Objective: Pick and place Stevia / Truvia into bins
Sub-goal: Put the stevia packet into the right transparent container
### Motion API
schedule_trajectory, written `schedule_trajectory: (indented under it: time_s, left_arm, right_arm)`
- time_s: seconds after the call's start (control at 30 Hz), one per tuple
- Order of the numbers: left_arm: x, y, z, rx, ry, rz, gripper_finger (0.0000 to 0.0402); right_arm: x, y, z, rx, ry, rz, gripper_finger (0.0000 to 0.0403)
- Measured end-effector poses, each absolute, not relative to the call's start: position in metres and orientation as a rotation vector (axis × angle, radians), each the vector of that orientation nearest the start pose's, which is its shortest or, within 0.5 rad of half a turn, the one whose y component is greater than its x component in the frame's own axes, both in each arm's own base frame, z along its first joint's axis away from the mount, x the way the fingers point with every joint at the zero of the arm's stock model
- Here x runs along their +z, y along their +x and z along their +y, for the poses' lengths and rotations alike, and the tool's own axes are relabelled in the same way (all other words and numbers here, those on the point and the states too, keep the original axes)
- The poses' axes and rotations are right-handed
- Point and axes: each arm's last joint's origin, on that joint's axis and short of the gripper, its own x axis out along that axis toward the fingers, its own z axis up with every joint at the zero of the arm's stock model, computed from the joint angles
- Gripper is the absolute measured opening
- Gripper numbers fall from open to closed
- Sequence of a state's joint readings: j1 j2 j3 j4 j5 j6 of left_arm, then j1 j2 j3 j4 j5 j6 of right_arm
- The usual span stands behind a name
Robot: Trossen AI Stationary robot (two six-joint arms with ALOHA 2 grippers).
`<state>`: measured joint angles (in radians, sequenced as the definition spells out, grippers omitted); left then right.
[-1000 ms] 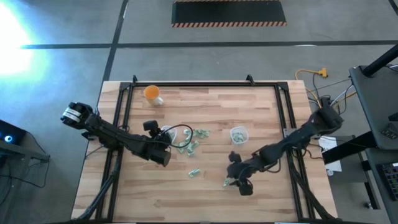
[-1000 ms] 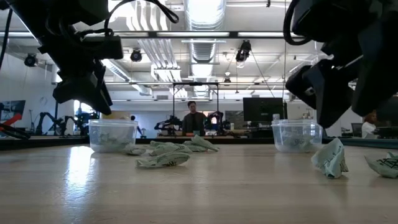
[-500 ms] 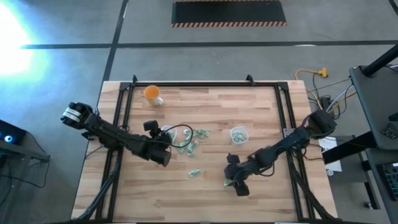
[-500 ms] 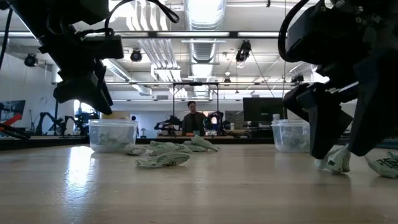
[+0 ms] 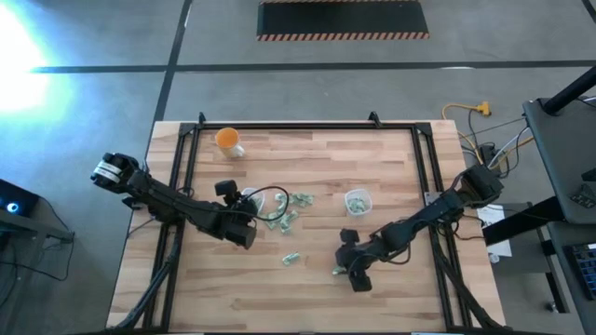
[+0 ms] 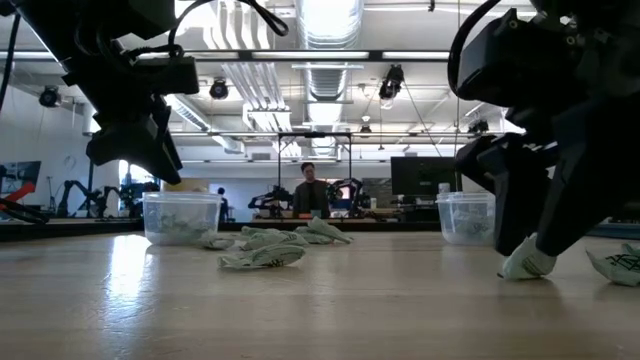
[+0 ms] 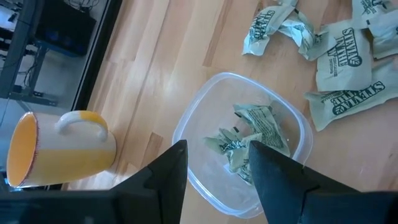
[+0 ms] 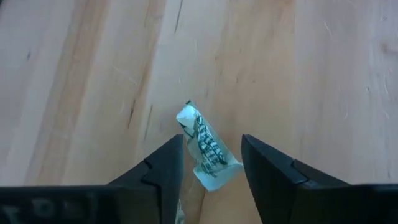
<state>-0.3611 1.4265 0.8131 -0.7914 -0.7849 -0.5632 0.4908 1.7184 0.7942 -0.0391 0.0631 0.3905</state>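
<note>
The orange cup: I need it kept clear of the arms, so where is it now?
In the high view the orange cup stands near the table's far left corner, beyond the left bin and apart from both arms.

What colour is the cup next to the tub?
The round ceramic cup is orange inside and pale yellow outside, with a handle. The left wrist view shows it best.
</note>
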Motion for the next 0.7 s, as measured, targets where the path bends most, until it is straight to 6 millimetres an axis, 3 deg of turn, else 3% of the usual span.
schedule_trajectory:
  time_s: [0.37, 0.7]
  left_arm:
    - [0.1859, 0.224, -0.0626, 0.651, 0.274, 1.017, 0.0156]
    - [0.1864, 0.2244, -0.0627, 0.652, 0.272, 1.014, 0.0156]
  right_arm:
    - [0.1233, 0.2711, 0.1419, 0.172, 0.08, 1.018, 0.0122]
    - [0.1221, 0.2695, 0.1405, 0.146, 0.051, 1.03, 0.0041]
